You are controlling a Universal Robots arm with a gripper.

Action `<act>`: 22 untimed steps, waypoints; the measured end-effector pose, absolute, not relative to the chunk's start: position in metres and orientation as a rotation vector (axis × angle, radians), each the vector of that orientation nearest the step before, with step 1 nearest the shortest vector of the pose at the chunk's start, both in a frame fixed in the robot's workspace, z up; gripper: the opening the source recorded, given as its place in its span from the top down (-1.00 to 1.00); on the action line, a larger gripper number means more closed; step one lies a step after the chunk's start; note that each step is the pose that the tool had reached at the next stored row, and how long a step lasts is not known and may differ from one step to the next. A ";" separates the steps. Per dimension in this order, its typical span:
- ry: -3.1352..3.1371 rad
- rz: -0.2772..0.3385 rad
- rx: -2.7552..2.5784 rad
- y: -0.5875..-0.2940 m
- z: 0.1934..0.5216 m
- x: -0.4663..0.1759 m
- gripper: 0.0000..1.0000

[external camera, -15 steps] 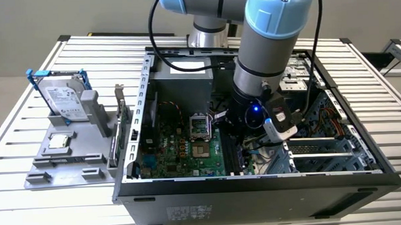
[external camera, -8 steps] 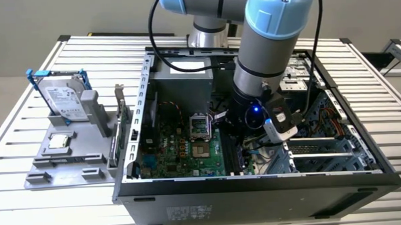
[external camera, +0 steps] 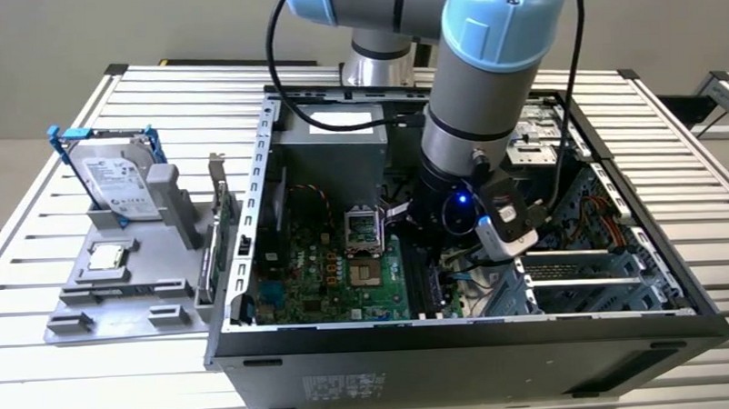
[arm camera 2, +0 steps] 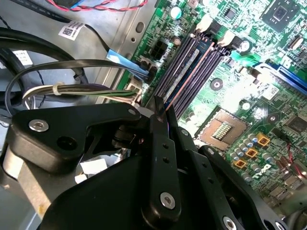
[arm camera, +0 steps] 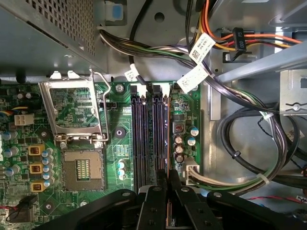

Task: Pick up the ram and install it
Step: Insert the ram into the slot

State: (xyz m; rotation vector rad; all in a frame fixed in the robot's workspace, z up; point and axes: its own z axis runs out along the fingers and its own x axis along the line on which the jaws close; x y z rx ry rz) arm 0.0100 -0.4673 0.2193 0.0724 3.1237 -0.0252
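A: Where did we see the claw (arm camera: 168,179)?
B: Down inside the open computer case (external camera: 660,326), over the motherboard (external camera: 331,278), right at the black memory slots (arm camera: 149,129).

A: Claw state?
B: Pressed together on a thin edge. In the second wrist view we saw its fingers (arm camera 2: 160,143) pinching the ram (arm camera 2: 188,72), a long narrow strip with a reddish edge.

A: And the ram's place?
B: It lay along the memory slots, in line with them, beside the open processor socket (arm camera: 82,168). We couldn't tell if it was fully seated.

A: Anything outside the case?
B: On the desk (external camera: 118,113), just beside the case, a grey holder (external camera: 113,295) carried the hard drive (external camera: 116,190) with blue brackets and a small square processor chip (external camera: 105,257).
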 end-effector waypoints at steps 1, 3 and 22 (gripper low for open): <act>3.124 -0.026 0.072 -0.467 0.219 0.010 1.00; 3.124 -0.025 0.071 -0.468 0.219 0.010 1.00; 3.127 -0.026 0.071 -0.466 0.216 0.012 1.00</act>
